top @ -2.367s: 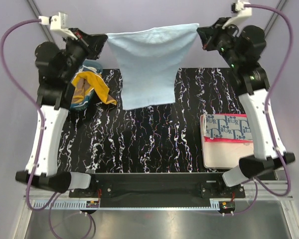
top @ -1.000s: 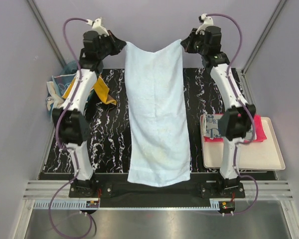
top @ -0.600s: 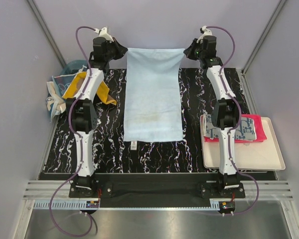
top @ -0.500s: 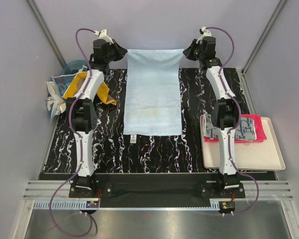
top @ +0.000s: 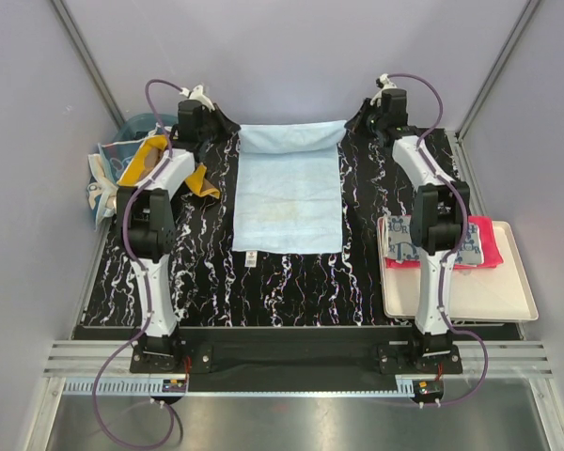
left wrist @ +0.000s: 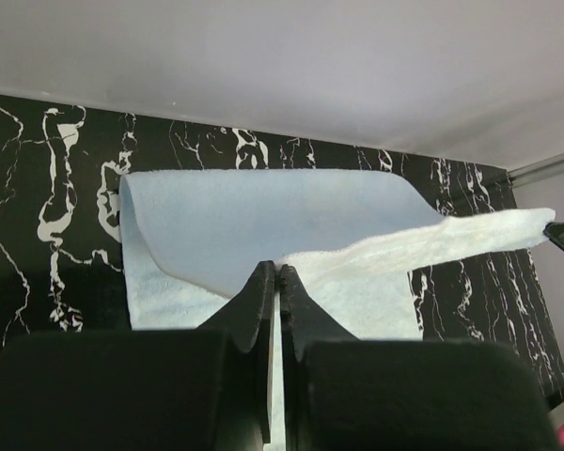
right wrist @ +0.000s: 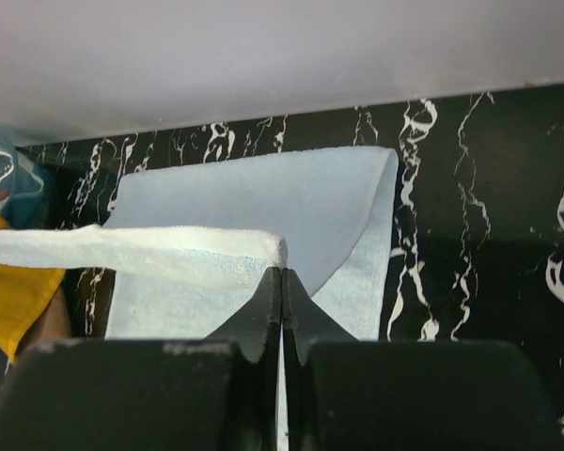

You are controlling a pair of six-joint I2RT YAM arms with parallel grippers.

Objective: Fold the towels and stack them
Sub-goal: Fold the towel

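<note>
- Seen from above, at the far edge of the table, my left gripper and right gripper each pinch a far corner of the light blue towel. Its near part lies flat and its far edge curls over towards me. Folded towels sit on the tray at right, and an orange towel hangs from the basket at left.
- On the left wrist camera, my fingers are clamped tight on the raised hem, which runs taut to the right above the flat cloth.
- On the right wrist camera it is the same: fingers closed on the corner. To fold well, I judge both hands should travel towards me level and together. These corners should land square on the near ones before I let go.
</note>
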